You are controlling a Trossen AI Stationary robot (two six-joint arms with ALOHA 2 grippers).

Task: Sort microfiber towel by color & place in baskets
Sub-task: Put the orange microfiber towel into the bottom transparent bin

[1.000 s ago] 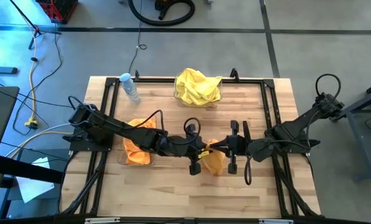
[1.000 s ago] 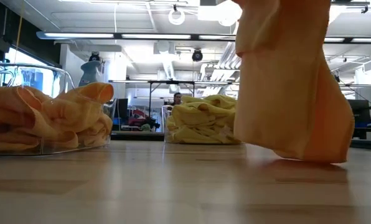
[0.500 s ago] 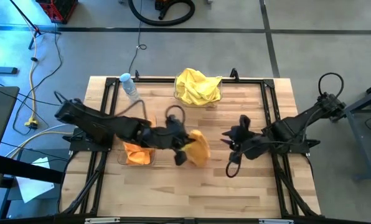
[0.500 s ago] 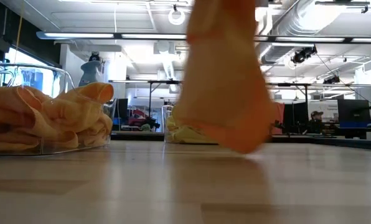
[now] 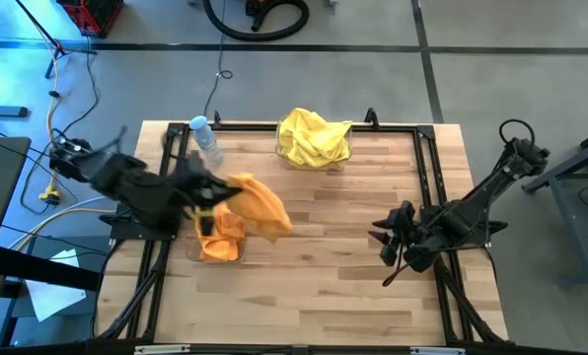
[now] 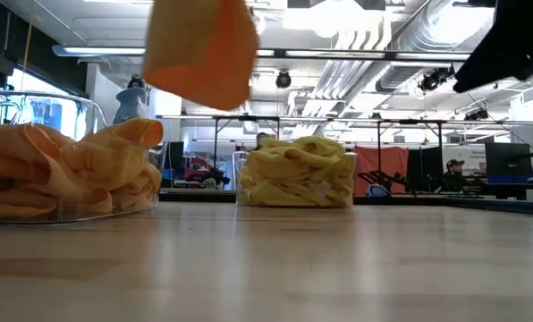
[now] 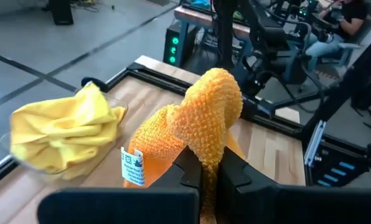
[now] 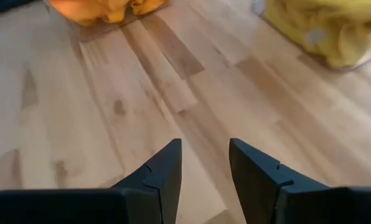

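My left gripper [image 5: 207, 193] is shut on an orange microfiber towel [image 5: 257, 205], held in the air over the left basket [image 5: 218, 245], which holds more orange towels. The towel also shows in the left wrist view [image 7: 201, 127] and the low view [image 6: 202, 49]. The far basket [image 5: 314, 138] holds yellow towels [image 6: 295, 172]. My right gripper [image 5: 390, 248] is open and empty over the bare table at the right [image 8: 204, 165]. My left gripper pinches a bunched fold of the orange towel [image 7: 207, 163] between its two fingers. The towel is lifted clear of the table and billows out beyond the fingers toward the table's right; a white tag [image 7: 132, 165] hangs on it.
A clear water bottle with a blue cap [image 5: 206, 138] stands at the far left of the table. Black frame rails [image 5: 427, 168] run along the table's edges. Bare wood lies in the middle and near part [image 5: 324, 286].
My left gripper has carried the orange towel from the table's middle toward the left edge and up, lifting it clear, to above the left basket. My right gripper has let go of the towel and moved down and a little to the right.
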